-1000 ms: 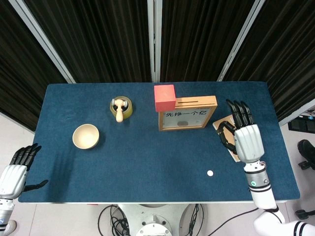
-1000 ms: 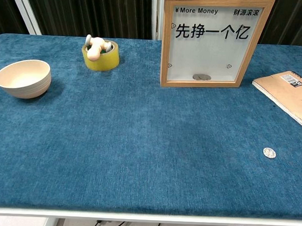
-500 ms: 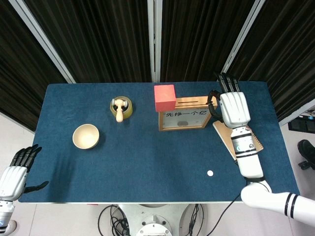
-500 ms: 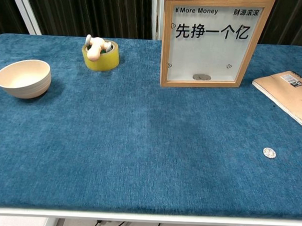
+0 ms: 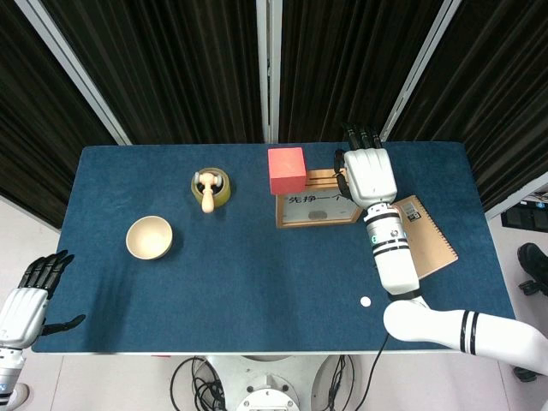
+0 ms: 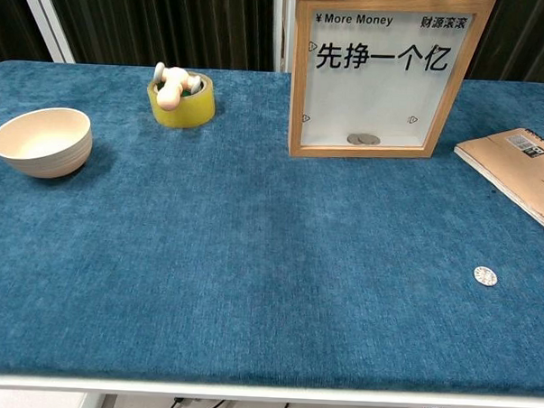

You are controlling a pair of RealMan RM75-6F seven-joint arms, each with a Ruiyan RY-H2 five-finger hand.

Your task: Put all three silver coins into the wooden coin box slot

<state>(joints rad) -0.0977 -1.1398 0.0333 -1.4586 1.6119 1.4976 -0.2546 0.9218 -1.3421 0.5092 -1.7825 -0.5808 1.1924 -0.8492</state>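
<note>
The right hand (image 5: pixel 368 175) is hovering over the right end of the wooden coin box (image 5: pixel 318 205), its back facing the head camera and its dark fingers pointing toward 12 o'clock past the box's top edge. Whether it is pinching a coin cannot be told, since the palm side is hidden. The chest view is not showing this hand at all.

One silver coin (image 5: pixel 366 301) is lying loose on the blue table (image 5: pixel 257 282), at about 6 o'clock from the right hand and well apart from it, near the table's front edge. Two more coins (image 6: pixel 363 139) are resting inside the box behind its clear front pane, overlapping at the bottom. That is making three coins visible in all.

The left hand (image 5: pixel 26 300) is hanging off the table's front-left corner, at roughly 8 o'clock from the box, with fingers spread and nothing in them.

One red block (image 5: pixel 287 170) is sitting on the box's left end. One notebook (image 5: pixel 425 235) is lying at 4 o'clock from the box, partly under the right forearm.
</note>
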